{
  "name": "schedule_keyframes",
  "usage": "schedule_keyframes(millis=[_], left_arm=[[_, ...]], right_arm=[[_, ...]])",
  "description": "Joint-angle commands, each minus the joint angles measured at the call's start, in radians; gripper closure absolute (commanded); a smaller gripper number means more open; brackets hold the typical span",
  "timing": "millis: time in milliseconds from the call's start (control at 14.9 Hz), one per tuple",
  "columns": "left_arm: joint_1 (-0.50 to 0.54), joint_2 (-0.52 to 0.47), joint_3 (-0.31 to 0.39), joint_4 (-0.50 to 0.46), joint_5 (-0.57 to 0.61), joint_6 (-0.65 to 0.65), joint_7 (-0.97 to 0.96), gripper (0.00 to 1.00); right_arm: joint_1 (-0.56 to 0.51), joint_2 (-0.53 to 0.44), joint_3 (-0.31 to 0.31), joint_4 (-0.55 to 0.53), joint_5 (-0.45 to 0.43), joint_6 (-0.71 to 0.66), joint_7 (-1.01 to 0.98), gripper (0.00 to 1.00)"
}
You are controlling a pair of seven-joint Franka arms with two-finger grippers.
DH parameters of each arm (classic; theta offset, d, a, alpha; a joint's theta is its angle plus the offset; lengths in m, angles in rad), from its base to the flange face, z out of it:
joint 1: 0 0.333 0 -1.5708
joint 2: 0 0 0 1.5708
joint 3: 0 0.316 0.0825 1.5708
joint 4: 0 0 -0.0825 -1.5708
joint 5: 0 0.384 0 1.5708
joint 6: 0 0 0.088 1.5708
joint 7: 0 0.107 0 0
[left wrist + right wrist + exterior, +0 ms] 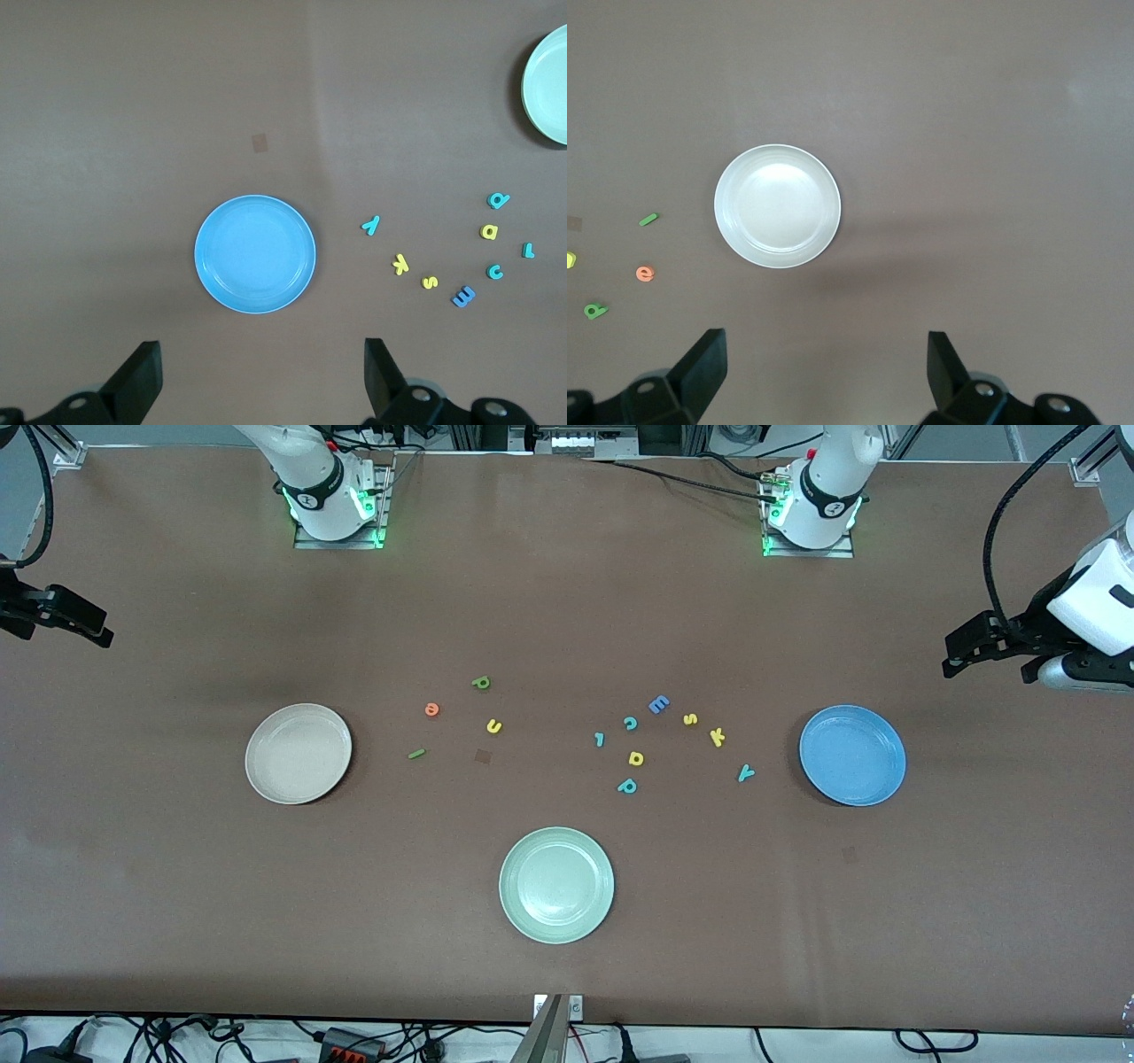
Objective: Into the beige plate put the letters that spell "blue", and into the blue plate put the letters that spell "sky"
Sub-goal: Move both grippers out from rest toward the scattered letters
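Observation:
Between the beige plate and the blue plate the foam letters lie loose on the table. Nearer the beige plate are the light green b/p, orange e, yellow u and dark green bar. Nearer the blue plate are the yellow s, yellow k and teal y. My left gripper hangs open and empty high up by the blue plate. My right gripper hangs open and empty high up by the beige plate. Both plates are empty.
A pale green plate sits nearer the front camera, midway along the table. Among the middle letters lie a blue E, teal c, small teal letter, yellow d-like letter and teal p.

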Motion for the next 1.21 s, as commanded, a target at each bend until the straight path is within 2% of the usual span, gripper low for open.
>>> schedule_keyframes(millis=[0,404,874,1143], left_arm=[[0.003,-0.013,0.002,0.000,-0.009,-0.015,0.012,0.00],[-0.002,-0.013,0.000,0.000,-0.009,-0.018,0.021,0.00],[-0.008,0.004,0.002,0.024,-0.024,-0.102,0.024,0.00],[-0.036,0.034,-0.020,0.023,-0.024,-0.128,0.010,0.00]], right_arm=[[-0.001,-0.024,0.001,-0.016,-0.006,-0.008,-0.010,0.00],[0.001,-0.019,0.004,-0.008,-0.006,-0.008,-0.009,0.00],[-0.007,-0.016,-0.005,-0.001,-0.001,-0.008,-0.012,0.00],[0.008,0.031,0.004,-0.001,-0.004,-0.001,-0.009,0.00]])
